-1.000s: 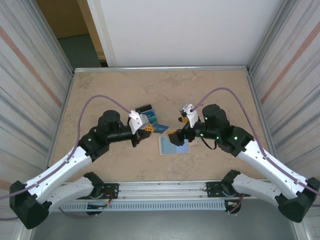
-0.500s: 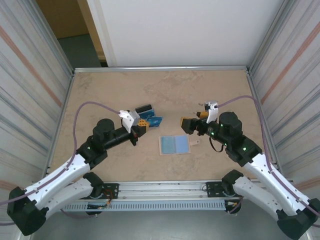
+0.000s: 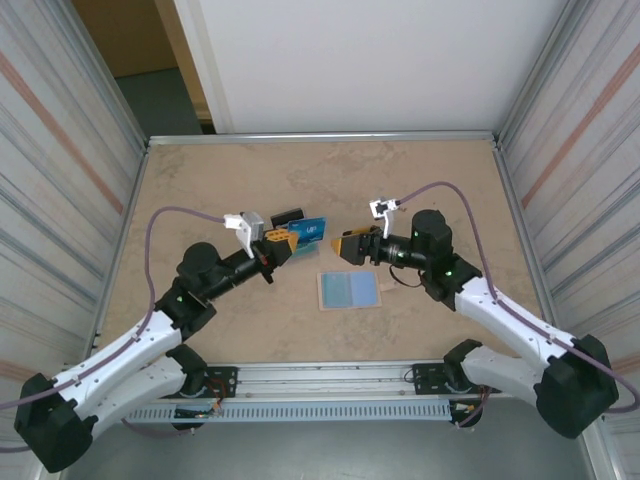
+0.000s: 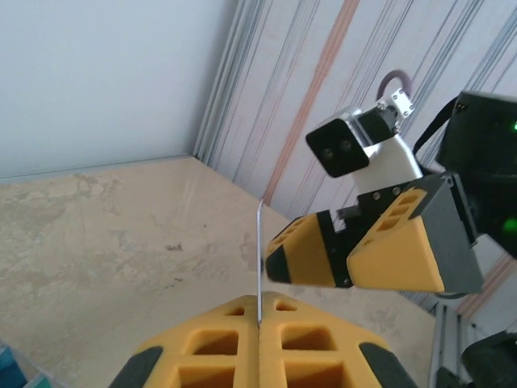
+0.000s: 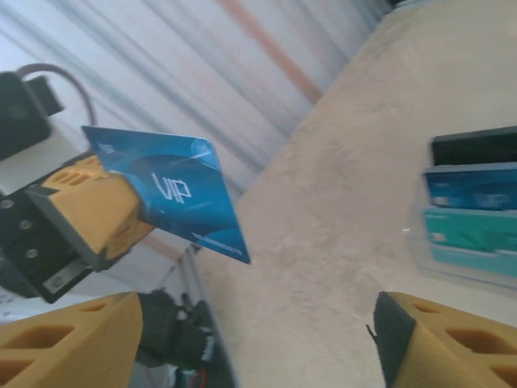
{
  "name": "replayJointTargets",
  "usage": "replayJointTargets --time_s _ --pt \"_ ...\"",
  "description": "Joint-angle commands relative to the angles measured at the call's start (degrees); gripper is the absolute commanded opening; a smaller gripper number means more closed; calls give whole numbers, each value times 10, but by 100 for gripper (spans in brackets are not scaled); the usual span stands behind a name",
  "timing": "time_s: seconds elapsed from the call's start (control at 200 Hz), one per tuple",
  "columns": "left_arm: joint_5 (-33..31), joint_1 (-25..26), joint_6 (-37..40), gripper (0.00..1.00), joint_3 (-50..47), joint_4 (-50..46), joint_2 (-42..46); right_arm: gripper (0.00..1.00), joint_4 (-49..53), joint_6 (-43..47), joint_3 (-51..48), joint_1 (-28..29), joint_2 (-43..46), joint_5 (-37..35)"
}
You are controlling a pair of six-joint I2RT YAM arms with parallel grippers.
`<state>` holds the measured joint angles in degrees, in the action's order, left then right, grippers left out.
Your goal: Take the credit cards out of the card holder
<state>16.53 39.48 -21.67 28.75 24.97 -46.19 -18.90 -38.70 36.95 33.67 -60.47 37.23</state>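
One card holder point(image 3: 349, 290) lies open and flat on the table point(image 3: 430, 180), nearest me. Just beyond it, my left gripper point(image 3: 283, 243) is clenched on one blue card point(image 3: 312, 231). My right gripper point(image 3: 347, 247) faces that card, jaws apart and empty. Farther off, three cards point(image 5: 472, 194) stand one behind another in a clear holder.

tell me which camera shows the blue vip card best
Right wrist: the glossy blue plastic VIP card faces that camera, lettering readable, pinched by the left arm's yellow fingers. Left wrist sees it edge-on, a thin line. Top external shows a small blue rectangle.
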Motion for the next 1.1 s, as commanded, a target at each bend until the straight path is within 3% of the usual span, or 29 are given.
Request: replayJointTargets --time_s 0.0,0.371,0.406,0.511,0.591,0.651,0.702,0.782,0.862,1.092 --pt "27 -3 -57 0 -12 66 0 67 -102 -16 15 12 -19 61" --pt "54 -3 -88 0 -22 97 -1 34 -155 -18 57 37 -75 96" --pt "55 -3 -91 0 -23 97 0 29 -156 -17 59 38 -74 96" --pt "57 -3 -92 0 -25 94 1 0 -154 -16 61 40 -71 94" --pt "55 -3 -89 0 -21 80 5 0 -145 -10 61 40 -67 90" --pt "53 -4 -78 23 -13 51 13 0 -128 -1 62 41 -61 86" --pt "52 -4 -58 48 1 15 22 0 -103 12 65 41 -53 79" --pt "48 -4 -13 67 30 -61 43 0 -43 44 71 44 -38 60" --pt "44 -4 42 74 74 -158 56 0 25 89 78 51 -18 32" --pt "80 -4 217 74 258 -474 -19 0 198 211 106 89 20 -29"
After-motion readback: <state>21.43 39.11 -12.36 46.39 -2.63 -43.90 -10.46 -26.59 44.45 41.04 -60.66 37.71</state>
